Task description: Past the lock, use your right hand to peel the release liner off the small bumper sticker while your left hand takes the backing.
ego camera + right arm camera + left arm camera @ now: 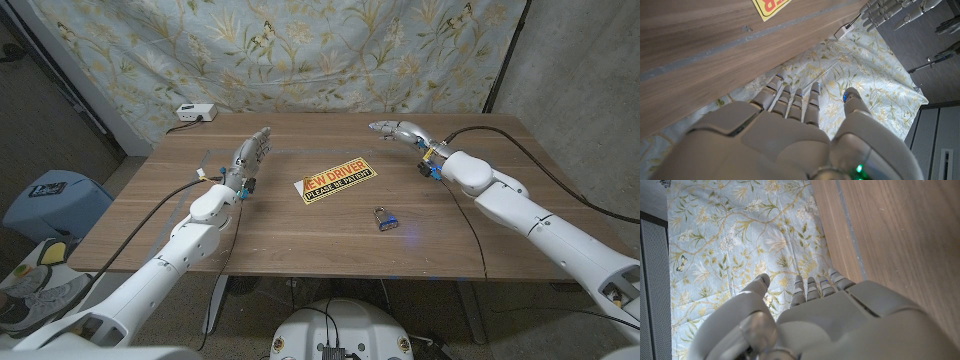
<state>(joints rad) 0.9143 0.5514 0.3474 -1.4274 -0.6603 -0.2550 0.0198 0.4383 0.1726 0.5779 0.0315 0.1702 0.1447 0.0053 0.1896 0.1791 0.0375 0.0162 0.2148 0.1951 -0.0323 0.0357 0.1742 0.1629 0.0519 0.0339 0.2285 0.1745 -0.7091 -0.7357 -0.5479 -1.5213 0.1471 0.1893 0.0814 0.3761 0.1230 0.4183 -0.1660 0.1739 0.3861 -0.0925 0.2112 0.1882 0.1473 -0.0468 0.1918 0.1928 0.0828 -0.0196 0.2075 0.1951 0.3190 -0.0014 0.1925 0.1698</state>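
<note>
the yellow bumper sticker (336,180) lies flat in the middle of the wooden table (300,235), with the small lock (385,219) near it at 4 o'clock. the left hand (250,154) is up at 9 o'clock from the sticker, fingers straight and holding nothing. the right hand (398,130) is at 1 o'clock from it, fingers apart, holding nothing too.

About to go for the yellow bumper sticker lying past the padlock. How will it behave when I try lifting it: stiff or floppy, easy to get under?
The bumper sticker lies thin and flat against the table, so an edge will probably be hard to catch; it may slide first. It looks like a thin sheet, likely light and floppy once raised. Both the left hand and right hand are empty and apart from it.
</note>
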